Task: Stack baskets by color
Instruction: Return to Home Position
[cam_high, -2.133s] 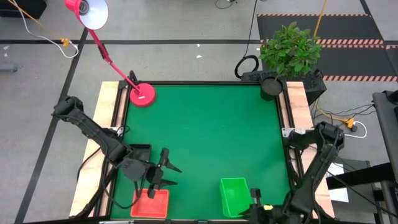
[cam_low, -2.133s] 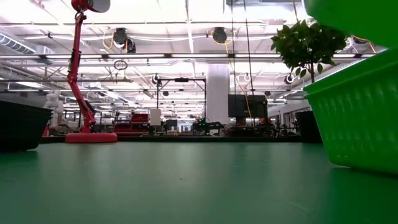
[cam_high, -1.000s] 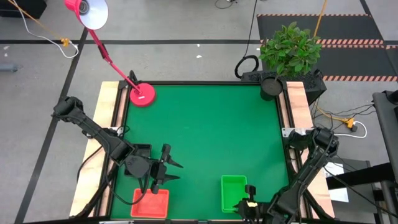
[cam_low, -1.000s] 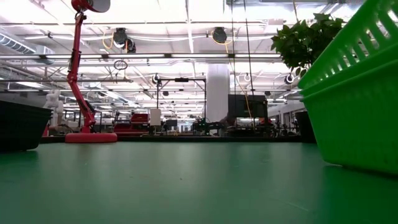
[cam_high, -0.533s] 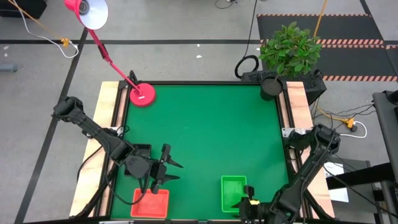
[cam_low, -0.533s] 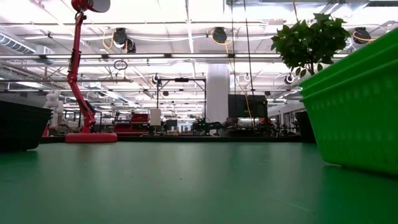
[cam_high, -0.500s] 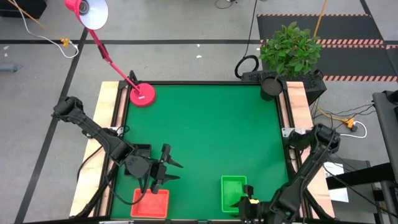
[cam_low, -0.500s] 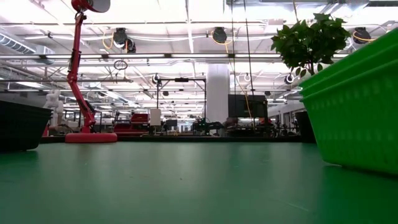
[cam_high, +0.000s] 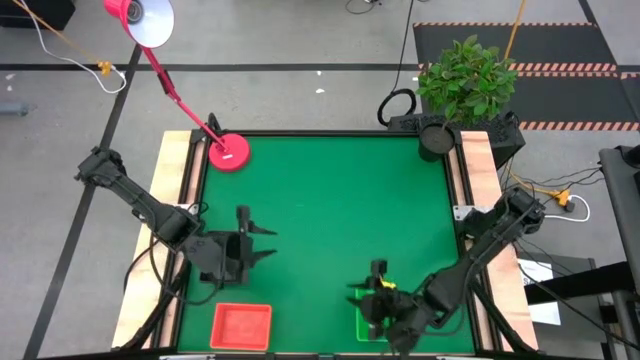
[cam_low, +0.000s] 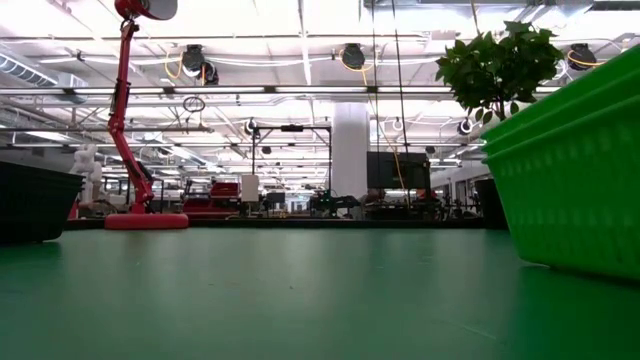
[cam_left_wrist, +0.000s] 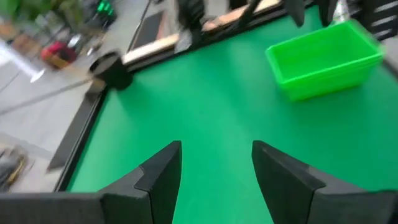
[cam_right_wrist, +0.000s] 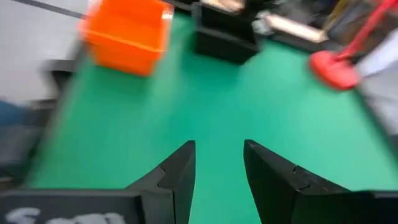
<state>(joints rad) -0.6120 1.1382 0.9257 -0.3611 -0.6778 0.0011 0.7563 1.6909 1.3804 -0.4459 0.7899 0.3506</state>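
Since the left gripper (cam_left_wrist: 216, 144), well apart from the green basket (cam_left_wrist: 329, 79), and the right gripper (cam_right_wrist: 219, 143), just by it, both gape empty, the right should clear its rim first

Open passage: the table's (cam_high: 330, 200) middle and far half. Obstacles at the margins: lamp base (cam_high: 229, 153) and plant pot (cam_high: 435, 138) in the far corners; black basket (cam_low: 30, 205), red basket (cam_high: 241, 326) and green baskets (cam_left_wrist: 323, 59) toward the near edge.
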